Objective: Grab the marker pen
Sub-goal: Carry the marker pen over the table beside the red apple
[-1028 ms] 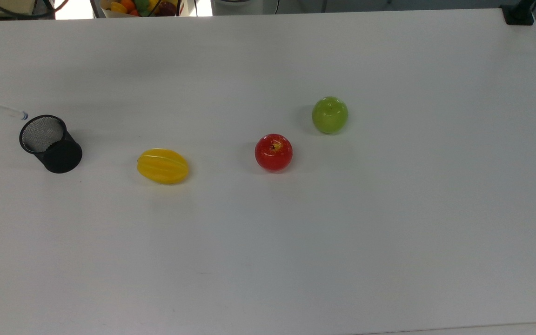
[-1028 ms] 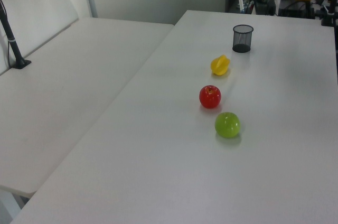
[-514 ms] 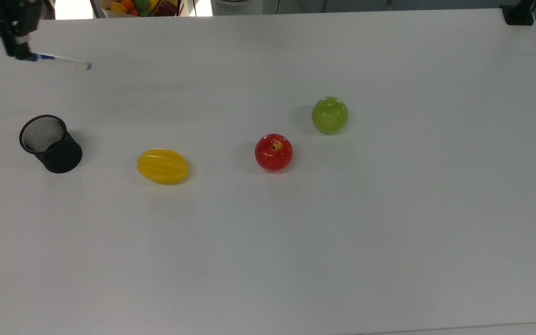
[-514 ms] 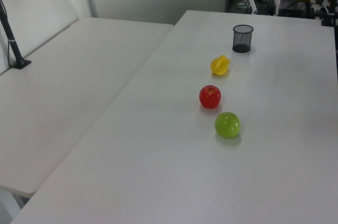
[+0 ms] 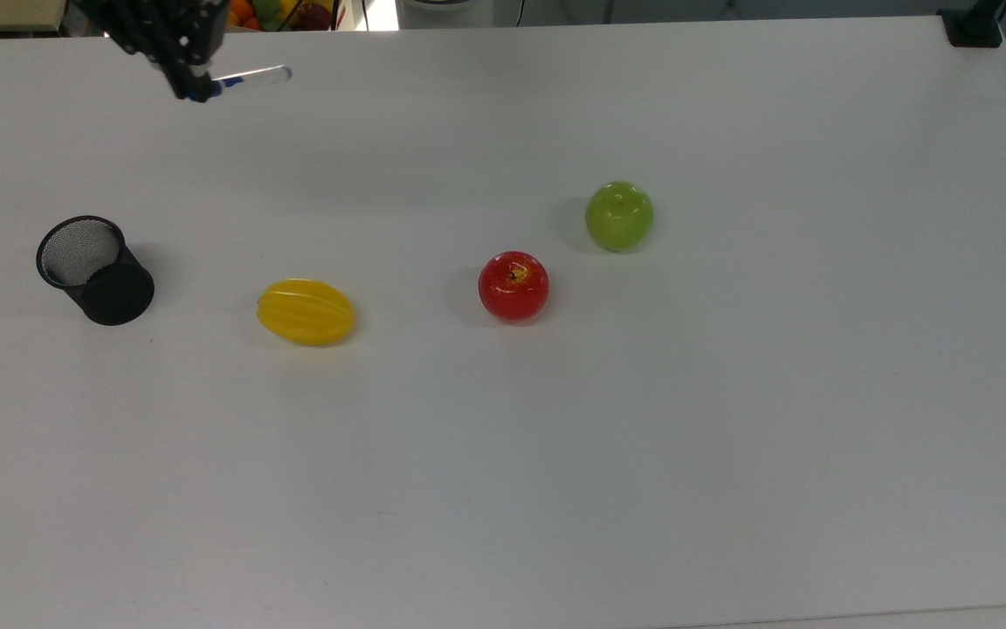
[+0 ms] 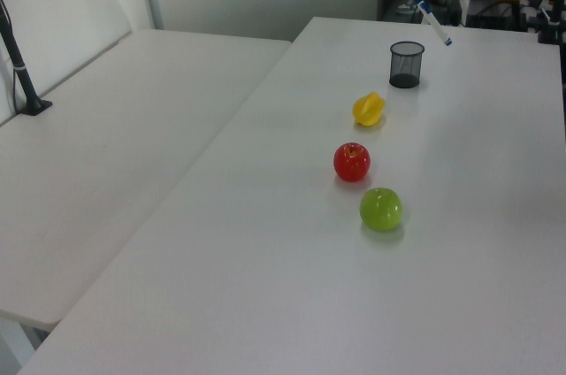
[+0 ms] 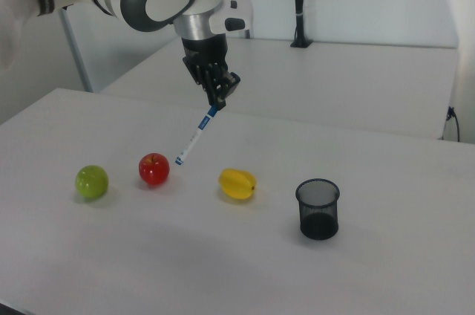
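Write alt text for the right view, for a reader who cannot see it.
A white robot arm's gripper holds a marker pen by its upper end, hanging slanted above a white table. On the table, from the right view's left: a green apple, a red apple, a yellow fruit and a black mesh cup.

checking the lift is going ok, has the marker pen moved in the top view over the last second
Yes. The marker pen, held in the gripper, has gone from beside the black mesh cup toward the top view's upper right, well clear of it.

White, blue-capped marker pen (image 7: 195,137) aloft, tilted, cap end up
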`<state>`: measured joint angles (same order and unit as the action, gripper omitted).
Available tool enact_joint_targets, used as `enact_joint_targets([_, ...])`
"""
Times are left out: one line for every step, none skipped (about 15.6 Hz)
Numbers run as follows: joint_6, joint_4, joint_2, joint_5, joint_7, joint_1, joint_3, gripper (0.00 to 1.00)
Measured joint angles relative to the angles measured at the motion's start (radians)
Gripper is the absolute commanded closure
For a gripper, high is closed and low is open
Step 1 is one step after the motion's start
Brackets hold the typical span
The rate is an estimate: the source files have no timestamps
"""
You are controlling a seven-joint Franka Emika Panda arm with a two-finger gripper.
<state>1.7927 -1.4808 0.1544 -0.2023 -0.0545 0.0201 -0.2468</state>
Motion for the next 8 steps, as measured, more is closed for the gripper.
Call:
enact_joint_targets([-0.022, -0.003, -0.002, 0.007, -0.002, -0.001, 0.016, 0.98])
enact_joint_targets([-0.045, -0.011, -0.005, 0.018, -0.004, -0.007, 0.037, 0.98])
enact_joint_targets([-0.053, -0.020, -0.006, 0.026, -0.004, -0.019, 0.046, 0.98])
enact_joint_targets([-0.055, -0.032, -0.006, 0.029, -0.004, -0.032, 0.050, 0.98])
enact_joint_targets([-0.055, -0.044, -0.006, 0.032, -0.004, -0.045, 0.052, 0.98])
enact_joint_targets([-0.055, -0.058, -0.005, 0.034, -0.004, -0.055, 0.054, 0.98])
enact_joint_targets([-0.055, -0.071, -0.004, 0.035, -0.005, -0.058, 0.061, 0.98])
enact_joint_targets([-0.055, -0.082, -0.003, 0.039, -0.007, -0.060, 0.070, 0.98])
